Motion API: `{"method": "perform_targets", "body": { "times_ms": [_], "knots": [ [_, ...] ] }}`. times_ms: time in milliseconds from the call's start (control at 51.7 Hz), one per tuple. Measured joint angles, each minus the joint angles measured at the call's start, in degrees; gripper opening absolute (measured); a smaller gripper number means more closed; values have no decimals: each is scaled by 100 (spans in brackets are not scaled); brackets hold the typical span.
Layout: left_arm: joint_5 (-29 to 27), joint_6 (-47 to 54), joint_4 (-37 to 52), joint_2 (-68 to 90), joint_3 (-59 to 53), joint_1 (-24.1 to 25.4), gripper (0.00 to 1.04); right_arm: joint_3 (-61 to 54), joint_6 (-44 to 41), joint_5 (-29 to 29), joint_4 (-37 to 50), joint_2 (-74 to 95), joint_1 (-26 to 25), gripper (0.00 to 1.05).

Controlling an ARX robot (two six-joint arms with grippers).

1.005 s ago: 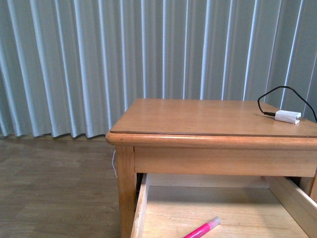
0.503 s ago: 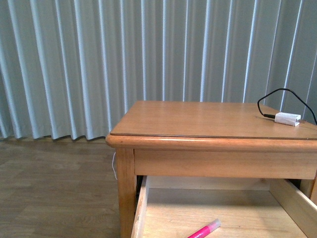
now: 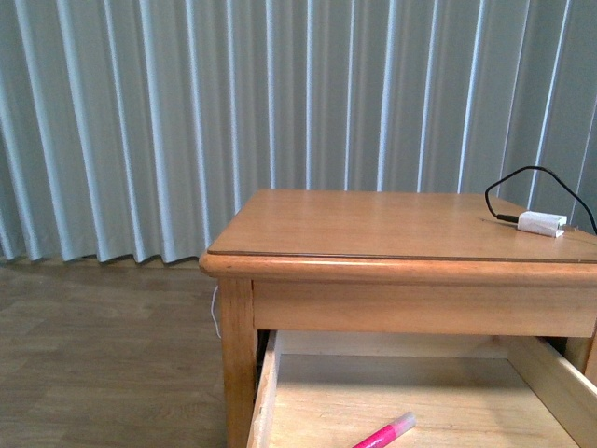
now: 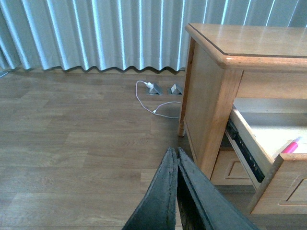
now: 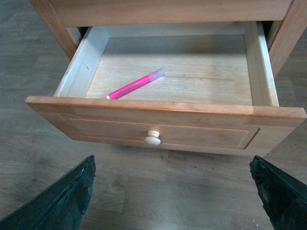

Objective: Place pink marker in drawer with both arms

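The pink marker (image 5: 135, 84) lies flat and slanted on the pale wood inside the open drawer (image 5: 163, 106). The right pincer (image 5: 171, 162) is spread wide and holds nothing. It hangs out in front of the drawer's round knob (image 5: 152, 138), apart from the marker. The left pincer (image 4: 173, 152) is squeezed closed and empty, off beside the desk (image 4: 249, 40), above the floor.

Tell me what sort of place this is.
Probably a bedroom, or a home-style test room. There is a wooden nightstand with its drawer pulled open, pale floor-length curtains behind it, wood-plank flooring, and a white plug with a black cable on the nightstand's top.
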Motion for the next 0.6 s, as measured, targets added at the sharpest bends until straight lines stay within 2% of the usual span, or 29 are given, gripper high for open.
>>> {"method": "perform_targets", "body": {
  "times_ms": [116,135,174,213,406,445,599],
  "knots": [
    [2,-7,0,0,0,0,5,0,0,-2,0,0,0,96],
    [0,-2,0,0,0,0,8,-31,-52,103,76,-22,24,96],
    [0,-2,0,0,0,0,17,-365,-538,826,935,-114,109,96],
    [-11,-2,0,0,0,0,24,-404,-741,870,1025,-68,39,96],
    [0,-2,0,0,0,0,57,-472,-1106,-136,374,850,-706,96],
    [0,-2,0,0,0,0,64,-544,-1220,-356,437,1143,-870,96],
    [0,-2,0,0,0,0,90,-675,-1366,-452,1274,2218,-986,96]
  ]
}}
